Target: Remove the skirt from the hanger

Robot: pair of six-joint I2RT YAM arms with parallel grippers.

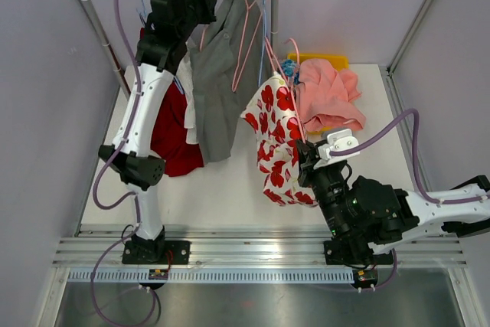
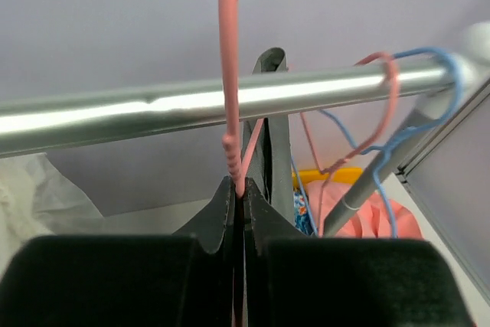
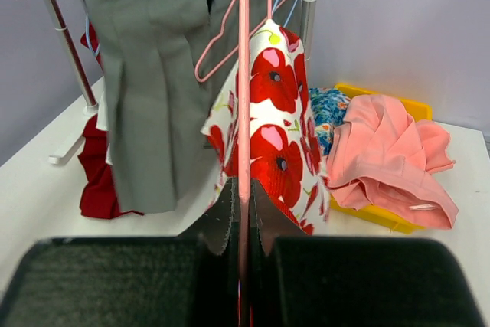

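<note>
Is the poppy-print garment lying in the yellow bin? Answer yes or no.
No, the poppy-print garment hangs upright to the left of the yellow bin, and a pink garment lies over that bin.

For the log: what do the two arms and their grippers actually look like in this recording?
Both the left arm and the right arm have white links between bulky black joint housings. A lilac cable loops loosely along each. A white camera mount sits at each wrist. The left gripper and right gripper have matte black fingers tapering to narrow tips.
</note>
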